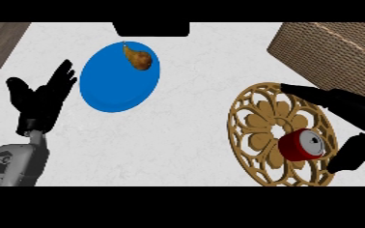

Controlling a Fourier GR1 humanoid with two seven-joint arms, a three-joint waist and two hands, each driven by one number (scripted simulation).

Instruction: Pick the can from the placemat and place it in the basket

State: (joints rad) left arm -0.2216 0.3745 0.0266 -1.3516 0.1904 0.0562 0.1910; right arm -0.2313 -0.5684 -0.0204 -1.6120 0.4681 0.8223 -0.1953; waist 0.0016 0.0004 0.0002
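A red can with a silver top lies on the round tan openwork placemat at the right. My right hand reaches in from the right edge, fingers straight over the mat above the can and thumb just right of the can; the can sits in the gap between them, not gripped. The woven brown basket stands at the upper right, beyond the mat. My left hand rests open at the left edge, fingers up.
A blue plate lies at the upper left of centre with a brown pear on its far part. A dark object sits at the counter's far edge. A brown strip shows at the top-left corner.
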